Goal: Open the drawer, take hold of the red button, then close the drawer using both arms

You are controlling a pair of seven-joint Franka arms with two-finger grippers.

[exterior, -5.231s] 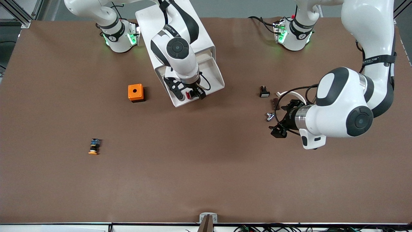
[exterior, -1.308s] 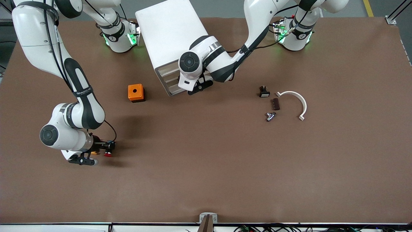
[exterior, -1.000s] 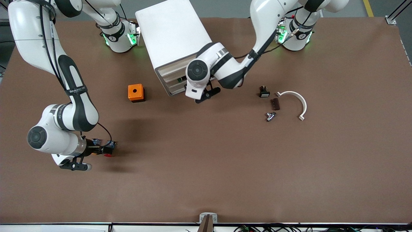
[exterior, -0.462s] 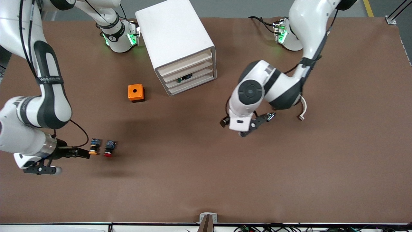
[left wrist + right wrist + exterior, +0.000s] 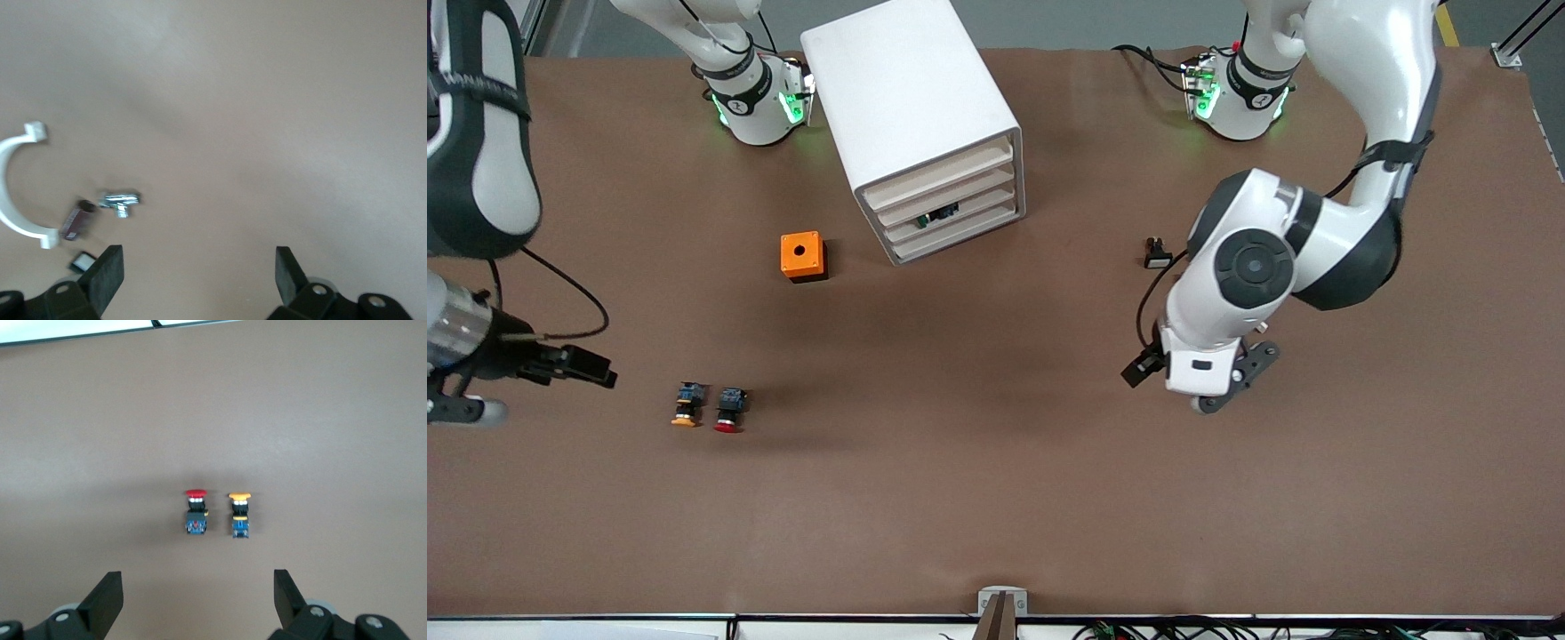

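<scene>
We see the red button (image 5: 729, 410) lying on the brown table (image 5: 978, 462), toward the right arm's end and well nearer the front camera than the cabinet (image 5: 921, 124). Its red cap points toward the front camera and its blue block toward the robots. Just beside it, a small gap apart and closer to the table's end, lies the orange-capped button (image 5: 687, 404), turned the same way; the right wrist view shows the red button (image 5: 195, 512) and the orange-capped one (image 5: 239, 515) side by side.

The second drawer (image 5: 947, 196) sits flush in the cabinet front, shut like the others; the drawer below it shows a green part (image 5: 940, 213). An orange box (image 5: 802, 256) stands near the cabinet, toward the right arm's end.

Our right gripper (image 5: 574, 364) hangs over the table's end, fingers spread wide and empty. Our left gripper (image 5: 1200, 378) is over bare table toward the left arm's end, fingers (image 5: 107, 275) wide apart, empty. Near it lie a black white-faced button (image 5: 1157, 254), and in its wrist view a white curved clip (image 5: 15, 193), a small brown block (image 5: 77, 220) and a metal fitting (image 5: 120, 200).
</scene>
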